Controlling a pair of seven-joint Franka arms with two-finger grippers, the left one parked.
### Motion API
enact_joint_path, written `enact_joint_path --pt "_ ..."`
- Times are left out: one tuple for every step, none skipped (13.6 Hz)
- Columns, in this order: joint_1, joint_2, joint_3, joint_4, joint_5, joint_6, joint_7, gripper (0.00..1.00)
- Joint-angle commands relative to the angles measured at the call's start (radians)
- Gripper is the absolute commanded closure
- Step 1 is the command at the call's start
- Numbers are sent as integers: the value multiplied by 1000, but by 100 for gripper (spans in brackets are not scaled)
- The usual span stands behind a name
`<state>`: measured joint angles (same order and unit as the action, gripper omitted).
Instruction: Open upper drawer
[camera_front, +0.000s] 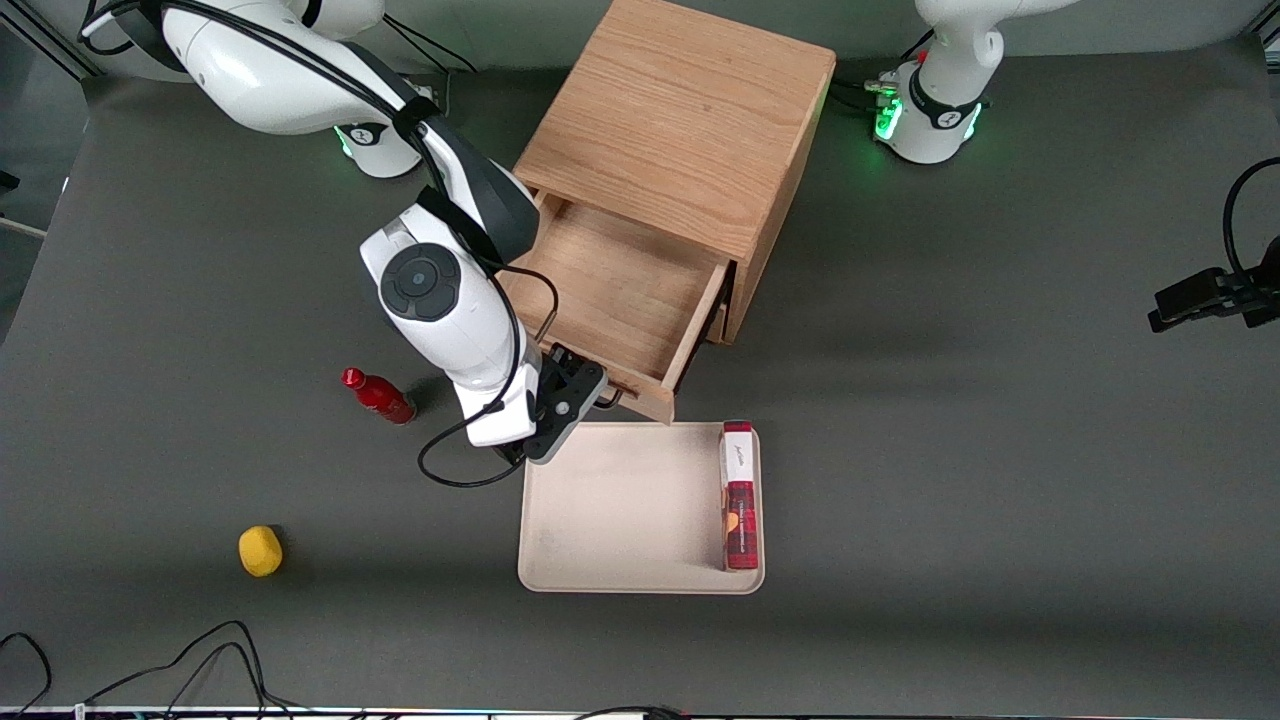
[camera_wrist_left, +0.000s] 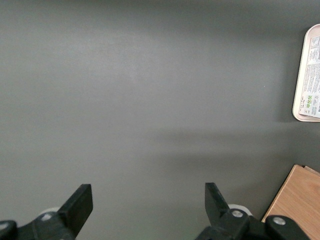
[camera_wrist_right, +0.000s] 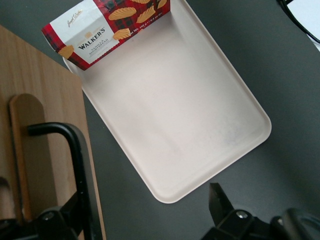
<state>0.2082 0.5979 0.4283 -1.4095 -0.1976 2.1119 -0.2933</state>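
The upper drawer (camera_front: 615, 290) stands pulled far out of the light oak cabinet (camera_front: 680, 120), and its shallow plain-wood box shows bare. Its front (camera_front: 645, 398) faces the tray. My right gripper (camera_front: 578, 388) is at that front, by the black bar handle (camera_wrist_right: 75, 150) and its wooden rail (camera_wrist_right: 27, 150). The gripper (camera_wrist_right: 147, 210) is open wide. One finger (camera_wrist_right: 75, 207) lies against the handle bar, and the other finger (camera_wrist_right: 218, 200) hangs over the dark table beside the tray's corner. The bar is between them. The lower drawer front is hidden under the open drawer.
A cream tray (camera_front: 540, 520) lies just in front of the open drawer, with a red Walkers biscuit box (camera_front: 739, 495) along one rim. A red bottle (camera_front: 378, 395) and a yellow object (camera_front: 260, 550) lie toward the working arm's end. Cables run along the near table edge.
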Motion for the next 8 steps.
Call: enact_joint_path --pt "-4 25 -5 43 -33 -44 -15 0" --pt "-3 25 -3 47 -33 -53 -15 0" --pt "0 25 -2 56 -33 -67 -15 0" --pt "5 25 0 66 -33 -82 -14 0" --pt "8 25 1 76 -33 -99 -14 0" --pt "10 25 3 87 -33 -113 -14 0" --pt "13 23 4 93 -33 -122 -14 0" --pt "13 25 6 98 -33 -131 -14 0"
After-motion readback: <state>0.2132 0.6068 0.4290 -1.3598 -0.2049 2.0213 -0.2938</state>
